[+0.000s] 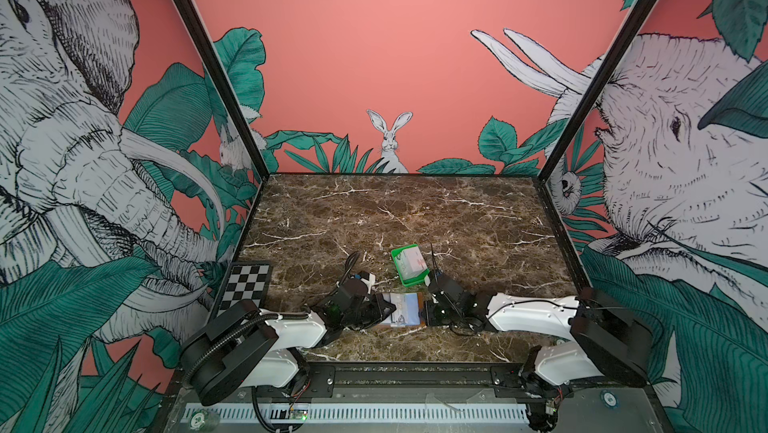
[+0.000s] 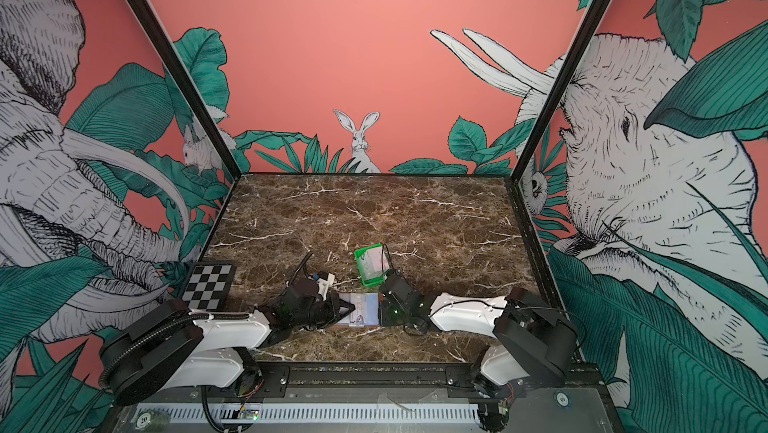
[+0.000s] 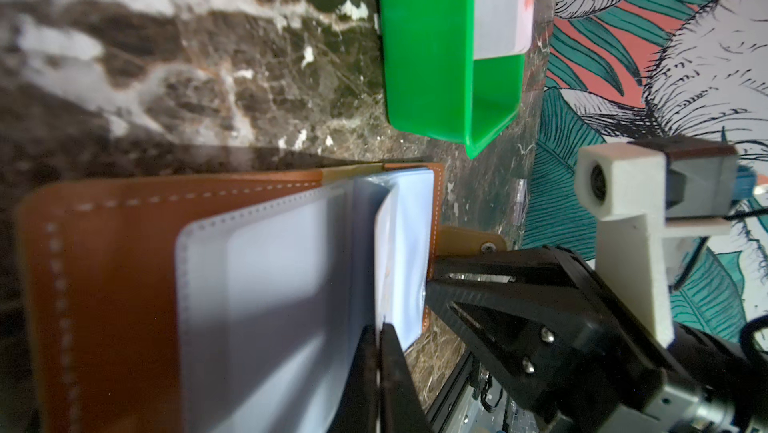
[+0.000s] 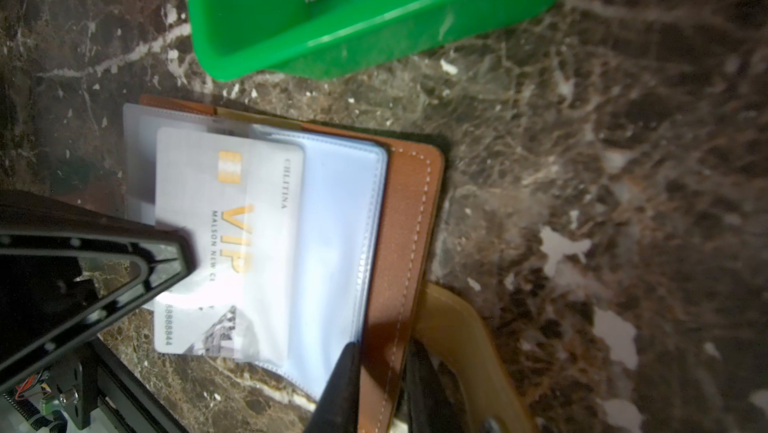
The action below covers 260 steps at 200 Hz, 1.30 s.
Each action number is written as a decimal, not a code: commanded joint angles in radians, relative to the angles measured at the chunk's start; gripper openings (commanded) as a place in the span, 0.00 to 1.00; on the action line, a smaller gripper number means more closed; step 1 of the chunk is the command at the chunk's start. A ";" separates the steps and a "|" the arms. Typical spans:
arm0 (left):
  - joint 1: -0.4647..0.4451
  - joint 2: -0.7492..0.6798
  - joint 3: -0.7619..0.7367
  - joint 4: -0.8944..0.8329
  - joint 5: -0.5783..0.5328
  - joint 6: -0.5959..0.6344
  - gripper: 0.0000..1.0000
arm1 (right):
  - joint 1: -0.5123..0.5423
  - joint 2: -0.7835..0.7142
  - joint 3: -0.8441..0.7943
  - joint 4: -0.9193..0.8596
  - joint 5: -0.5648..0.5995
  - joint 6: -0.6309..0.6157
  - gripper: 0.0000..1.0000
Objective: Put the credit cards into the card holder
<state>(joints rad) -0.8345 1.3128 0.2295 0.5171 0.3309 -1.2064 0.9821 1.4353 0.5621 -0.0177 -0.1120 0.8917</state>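
My left gripper (image 3: 380, 339): clenched on card (image 4: 249, 219).
Sleeve (image 1: 409, 309): in a top view, 3 o'clock of card; card axis 12 to 6.
My right gripper (image 4: 384, 350): part open around holder's edge.

Brown marble-pattern tabletop (image 1: 395, 210) with white veins, enclosed on three sides. Bright green rectangular plastic tray (image 1: 413, 280) near middle of tabletop, angled, in both top views. Small black-and-white checkerboard panel (image 1: 245, 285) flat at left edge. Coral-pink wallpaper: white rabbit (image 1: 390, 140) with upright ears on back wall, among teal leaves; large line-drawn elephant (image 1: 62, 140) on left wall, another (image 1: 673, 152) on right. Black corner posts (image 1: 208, 65) rise at back corners. White slotted strip (image 1: 374, 412) along front edge, with round token marked 20 (image 1: 197, 419) at its left end.
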 commanded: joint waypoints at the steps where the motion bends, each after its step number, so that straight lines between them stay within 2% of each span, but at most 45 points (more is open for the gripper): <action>1: -0.007 0.000 0.024 -0.136 -0.013 0.016 0.10 | 0.006 0.038 -0.024 -0.077 0.025 0.011 0.20; 67: -0.008 -0.050 0.071 -0.312 -0.052 0.051 0.25 | 0.007 0.039 -0.025 -0.085 0.034 0.009 0.20; 113: -0.009 -0.107 0.106 -0.476 -0.091 0.081 0.28 | 0.006 0.044 -0.024 -0.083 0.036 0.011 0.20; 194: -0.017 0.030 0.141 -0.319 -0.030 0.079 0.30 | 0.008 0.053 -0.024 -0.081 0.037 0.010 0.19; 260: -0.040 0.068 0.226 -0.380 -0.017 0.139 0.30 | 0.010 0.060 -0.021 -0.082 0.040 0.009 0.19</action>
<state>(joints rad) -0.8654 1.3697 0.4305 0.1806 0.3141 -1.0977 0.9840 1.4467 0.5621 0.0032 -0.1040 0.8948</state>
